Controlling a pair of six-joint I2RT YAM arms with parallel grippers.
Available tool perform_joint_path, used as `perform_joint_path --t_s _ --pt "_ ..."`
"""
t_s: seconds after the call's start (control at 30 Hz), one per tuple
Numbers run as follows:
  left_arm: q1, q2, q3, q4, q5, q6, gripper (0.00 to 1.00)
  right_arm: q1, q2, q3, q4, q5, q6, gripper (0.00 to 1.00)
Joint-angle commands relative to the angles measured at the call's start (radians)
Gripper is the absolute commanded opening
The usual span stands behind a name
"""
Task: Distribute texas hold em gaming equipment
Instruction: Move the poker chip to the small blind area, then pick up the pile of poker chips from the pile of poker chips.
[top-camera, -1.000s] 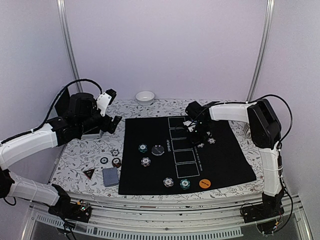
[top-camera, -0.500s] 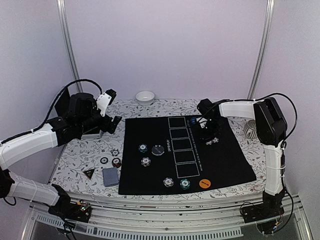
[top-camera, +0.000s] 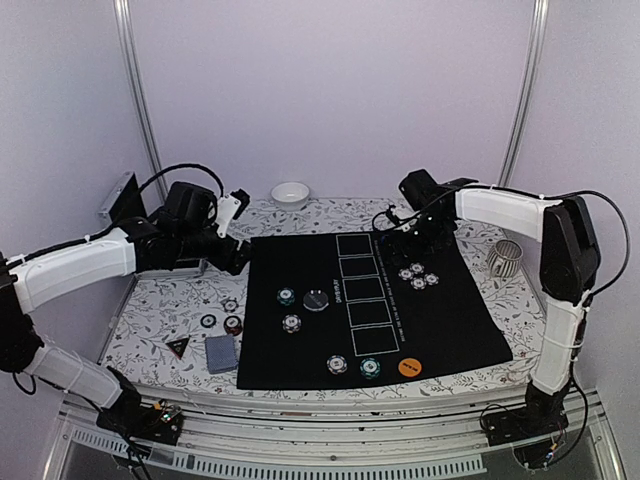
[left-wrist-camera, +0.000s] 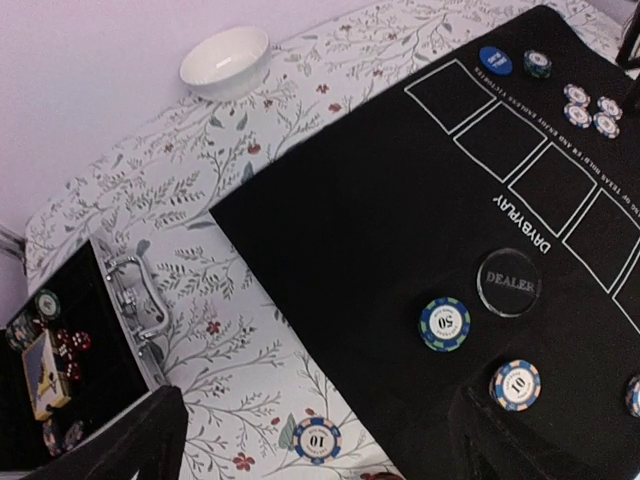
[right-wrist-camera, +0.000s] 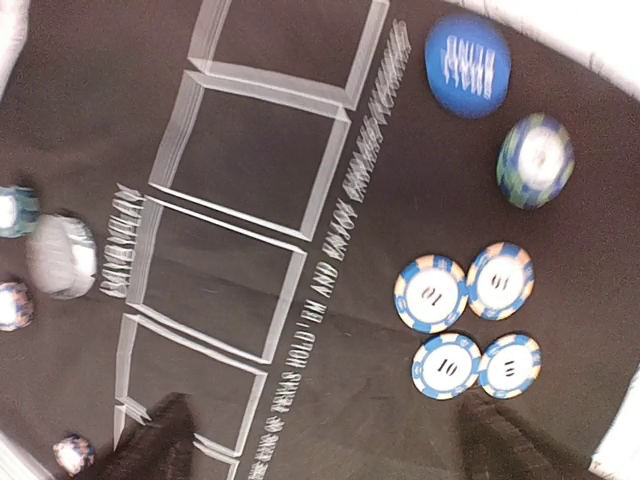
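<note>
**Both pincers open and empty, 12 chips out on the table**

Counts: 9 poker chips on the black mat (top-camera: 450, 320), 3 more on the floral cloth off its left edge.
- Far-right part of mat: four white-blue chips (right-wrist-camera: 430, 293) in a tight 2x2 cluster, each marked "10". One green-blue chip (right-wrist-camera: 535, 160) and the blue button disc (right-wrist-camera: 467, 65) sit just beyond them toward the far edge.
- Mid-left of mat: green "50" chip (left-wrist-camera: 444, 323), one "10" chip (left-wrist-camera: 515, 385), and a clear disc (left-wrist-camera: 508, 282) reading "DEALER".
- Near edge of mat: two chips (top-camera: 337, 365) side by side, with the orange disc (top-camera: 408, 367) to their right.
- Cloth chips (top-camera: 233, 324): one reads "10", the others are too small to read.
- Triangle marker (top-camera: 178, 346) and card deck (top-camera: 221, 353) lie toward the near-left corner, beside each other, not touching.

Mat print: five outlined boxes in a row with "DAYBYPLAY" alongside. The longer line includes "TEXAS HOLD'EM AND ENJOY", the rest is blurred. The blue disc's text is blurred.

Left arm reaches in from the left edge. The left gripper (left-wrist-camera: 320, 400) is by the mat's far-left corner, fingers spread wide, nothing between them.

Right arm is folded across from the right edge. The right gripper (right-wrist-camera: 325, 405) is over the far-right part of the mat near the 2x2 cluster, fingers apart, holding nothing.

Other: white bowl (left-wrist-camera: 225, 60) at the far edge. Open case (left-wrist-camera: 140, 300) at the far-left corner, with chips and red dice inside
</note>
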Motion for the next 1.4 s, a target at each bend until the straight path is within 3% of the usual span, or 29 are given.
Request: perform_joint_path --t_s 0.0,0.23,0.53,1.0,1.37 --pt "0.009 0.045 0.048 -0.281 0.043 -0.164 0.97 0.020 -0.137 -0.002 0.060 0.026 0.035 0.99" --pt "-0.008 0.062 -0.033 -0.354 0.106 -0.260 0.98 0.034 -0.189 -0.052 0.097 0.085 0.056 0.99" --pt "-0.038 0.230 0.007 -0.441 0.092 -0.288 0.98 0.068 -0.163 -0.069 0.066 0.145 0.064 0.99" --pt "-0.049 0.324 0.018 -0.440 0.158 -0.295 0.63 0.068 -0.168 -0.100 0.072 0.177 0.062 0.99" --pt "-0.048 0.355 0.018 -0.424 0.135 -0.276 0.51 0.068 -0.174 -0.121 0.067 0.183 0.061 0.99"
